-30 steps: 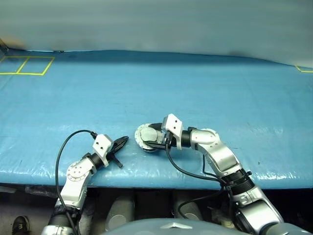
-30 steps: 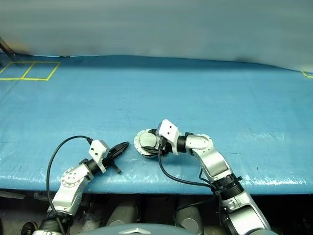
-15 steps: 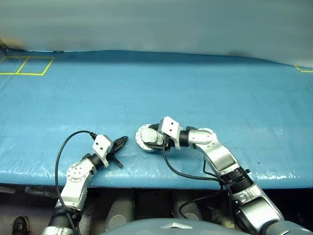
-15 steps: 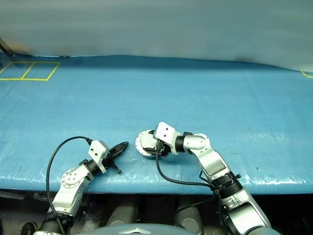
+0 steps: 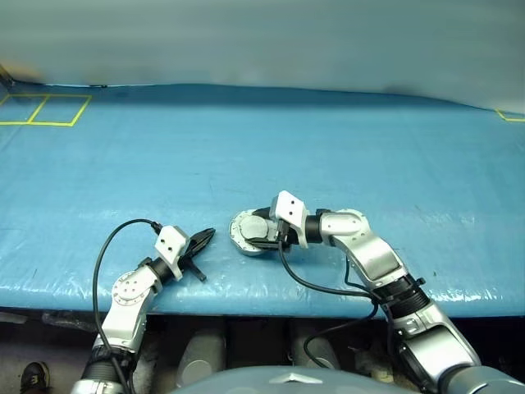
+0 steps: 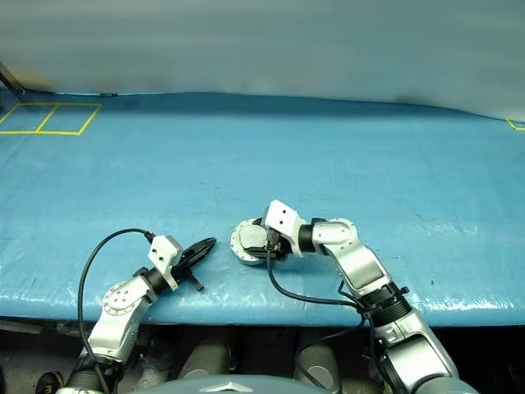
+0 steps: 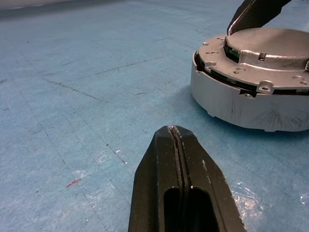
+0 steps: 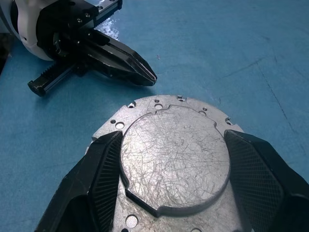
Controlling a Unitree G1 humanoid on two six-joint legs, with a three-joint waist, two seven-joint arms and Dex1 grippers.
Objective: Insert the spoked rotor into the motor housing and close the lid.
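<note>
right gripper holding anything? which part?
Right gripper straddles the round silver-grey lid's raised centre disc, one finger each side; actual contact can't be told. Left gripper shut, empty.

The blue table (image 5: 262,148) lies open around me. Only the motor housing (image 5: 246,234) stands near its front edge, my right gripper (image 8: 174,159) straddling its lid (image 8: 176,154); my left gripper (image 7: 179,145), pressed together, waits just beside.

No text, label, brand or number can be read anywhere in these views. The only markings are yellow tape lines (image 5: 45,109) on the blue table cover (image 5: 369,156), at about ten and two o'clock from the middle; they form boxes, not letters.
</note>
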